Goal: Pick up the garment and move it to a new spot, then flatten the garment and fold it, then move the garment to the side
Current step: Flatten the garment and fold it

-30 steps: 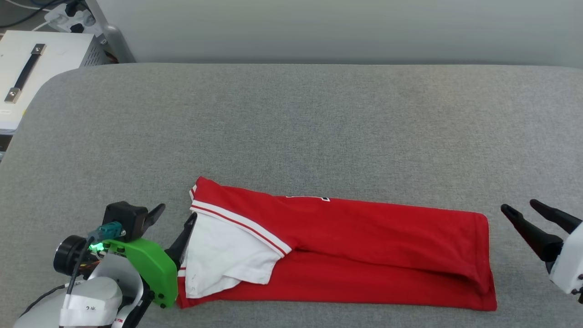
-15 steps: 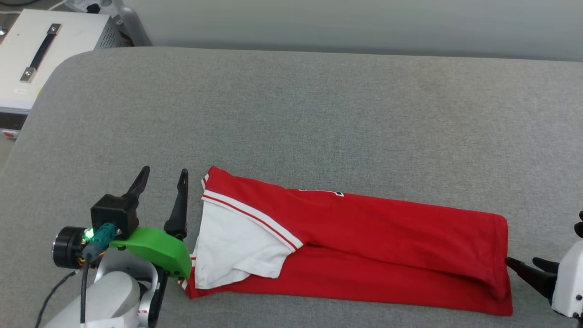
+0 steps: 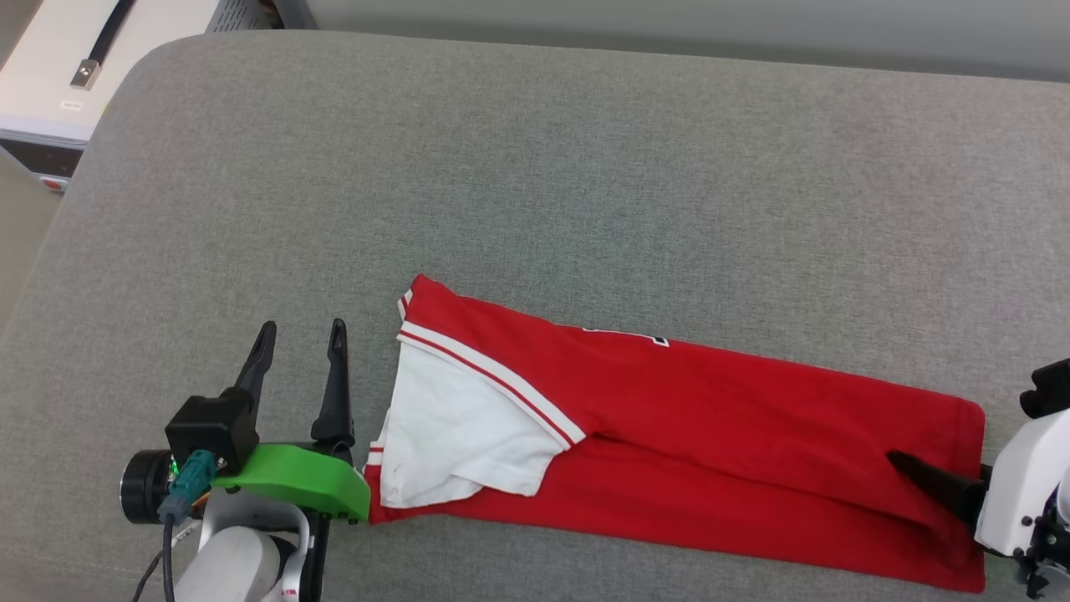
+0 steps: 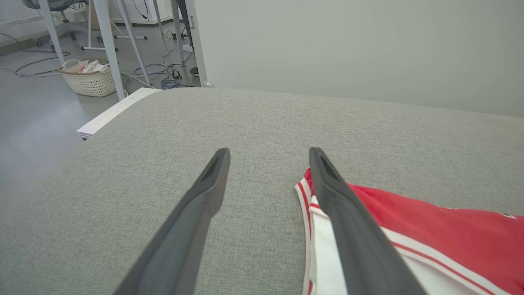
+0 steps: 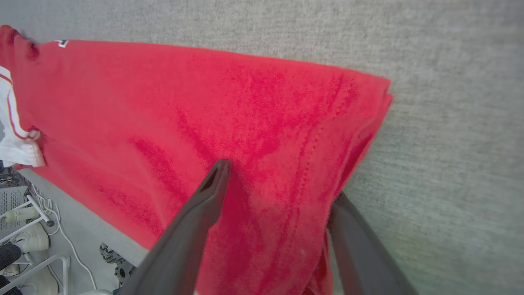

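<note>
**Right fingers straddling the shirt's hem, left ones standing open beside the collar**

The right gripper is reaching in over the hem end of the shirt. Its 2 fingers are standing wide apart, not pinching. 1 is lying on top of the red cloth, and the tip of the other is disappearing under the shirt's edge, so a layer of cloth is sitting between them.

The left gripper is hovering just beside the collar end, with its 2 fingers also spread wide and gripping nothing. From its wrist view the finger nearer the shirt is overlapping the striped trim; I cannot tell whether it is touching the cloth.

The shirt is lying on the grey cushion, folded lengthwise into 1 long strip near the front edge. A white sleeve is resting on top at the left end.

Off on the floor, a pale woven basket is holding some light-coloured items; they are too small to make out. A white box with a dark handle is sitting past the cushion's far-left corner.
</note>
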### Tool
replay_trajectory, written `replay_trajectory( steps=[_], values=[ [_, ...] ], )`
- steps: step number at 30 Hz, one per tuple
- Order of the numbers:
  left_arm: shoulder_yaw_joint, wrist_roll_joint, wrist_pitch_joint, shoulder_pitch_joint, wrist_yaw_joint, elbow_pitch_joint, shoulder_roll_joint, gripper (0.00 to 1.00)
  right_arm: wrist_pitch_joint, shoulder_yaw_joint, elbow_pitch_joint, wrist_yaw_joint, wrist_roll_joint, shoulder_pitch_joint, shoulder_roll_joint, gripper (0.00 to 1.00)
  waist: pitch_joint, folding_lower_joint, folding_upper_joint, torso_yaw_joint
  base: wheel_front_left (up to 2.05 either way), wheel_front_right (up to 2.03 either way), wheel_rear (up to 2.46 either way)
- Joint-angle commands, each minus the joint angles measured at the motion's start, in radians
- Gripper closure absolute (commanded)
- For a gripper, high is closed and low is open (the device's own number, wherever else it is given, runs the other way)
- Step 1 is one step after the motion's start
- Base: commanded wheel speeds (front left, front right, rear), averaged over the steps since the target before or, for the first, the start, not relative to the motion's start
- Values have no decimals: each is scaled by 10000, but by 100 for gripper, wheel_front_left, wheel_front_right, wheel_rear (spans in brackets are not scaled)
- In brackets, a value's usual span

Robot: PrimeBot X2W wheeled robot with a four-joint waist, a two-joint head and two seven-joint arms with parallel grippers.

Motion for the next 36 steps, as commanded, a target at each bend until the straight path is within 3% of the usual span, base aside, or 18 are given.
replay_trajectory(
  steps=[1,8,9,11,19,26,31,36],
  values=[
    [241,316,-60,163,-164,45,-208,0,-42,306,172,-7,114,-60,164,0,72,0,0,65,0,0,0],
    [1389,1698,-60,447,-689,9,-1093,0,-321,1106,420,-7,426,-287,273,0,170,0,0,102,0,0,0],
    [1517,1966,-60,492,-751,-1,-1199,0,-406,1239,445,-7,415,-333,240,5,184,0,0,100,0,0,0],
    [1706,2273,-60,595,-914,29,-1439,0,-670,1440,478,-7,349,-431,150,100,209,0,0,81,0,0,0],
    [2575,3462,-60,1007,-1585,-102,-2164,0,-1755,1407,766,-7,613,-585,-563,100,-80,0,0,-114,0,0,0],
    [3032,3928,-60,1403,-1826,-375,-2484,0,-2061,711,1074,-7,681,-236,-1357,100,-419,0,0,-225,0,0,0],
    [3216,4153,-60,1608,-2024,-397,-2624,0,-2058,195,1599,-7,125,183,-2095,100,-637,0,0,-316,0,0,0],
    [3344,4337,-61,1808,-2204,-341,-2689,0,-1860,-299,1390,-7,477,442,-2017,100,-858,0,0,-454,0,0,0]
  ],
)
